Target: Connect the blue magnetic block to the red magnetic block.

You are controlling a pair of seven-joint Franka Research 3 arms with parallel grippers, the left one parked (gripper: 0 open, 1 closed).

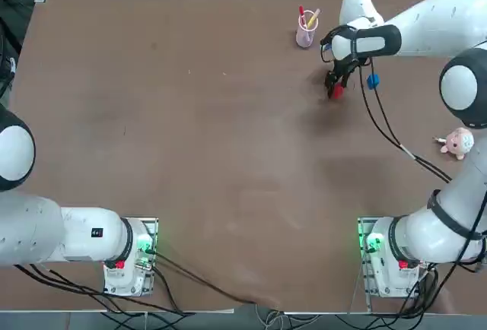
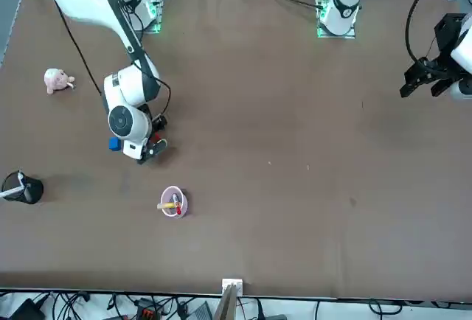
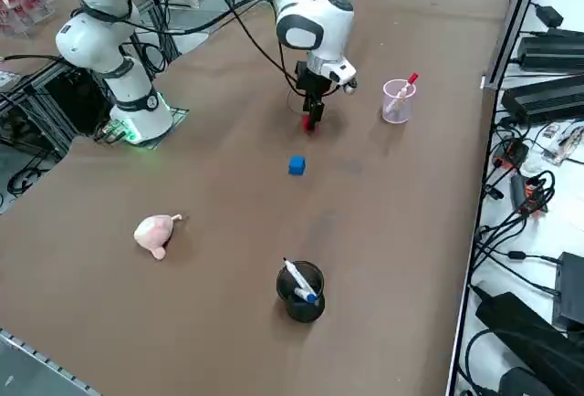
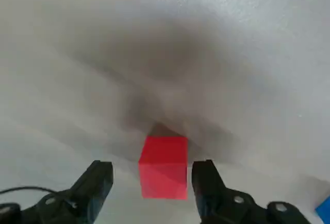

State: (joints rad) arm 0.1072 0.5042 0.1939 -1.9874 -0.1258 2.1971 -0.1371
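The right arm reaches far out over the brown bench (image 1: 190, 155), its white links stretched from the base toward the far side, the wrist bent so that the tool (image 1: 335, 87) points down at the surface. In the wrist view the tool (image 4: 154, 182) is open: its two black fingers (image 4: 98, 182) stand apart with the red block (image 4: 164, 166) between them, a clear gap on each side, so neither finger touches it. The red block (image 1: 337, 92) rests on the bench right under the tool, and it also shows at the fingertips from the front (image 2: 157, 145) and from the right side (image 3: 307, 122).

The blue block (image 1: 372, 80) lies on the bench near the red one but apart from it, on the side toward the robot's right. From the front it (image 2: 113, 143) peeks out beside the arm's round wrist joint; from the right side it (image 3: 297, 165) sits alone on open bench, nearer that camera than the tool (image 3: 312, 115). A corner of blue (image 4: 325, 211) shows at the edge of the wrist view.

A clear cup with pens (image 1: 306, 30) stands just beyond the tool, toward the far edge. A pink plush toy (image 1: 457, 142) lies well off to the robot's right, and a black cup with pens (image 3: 300, 290) stands farther out on that side.
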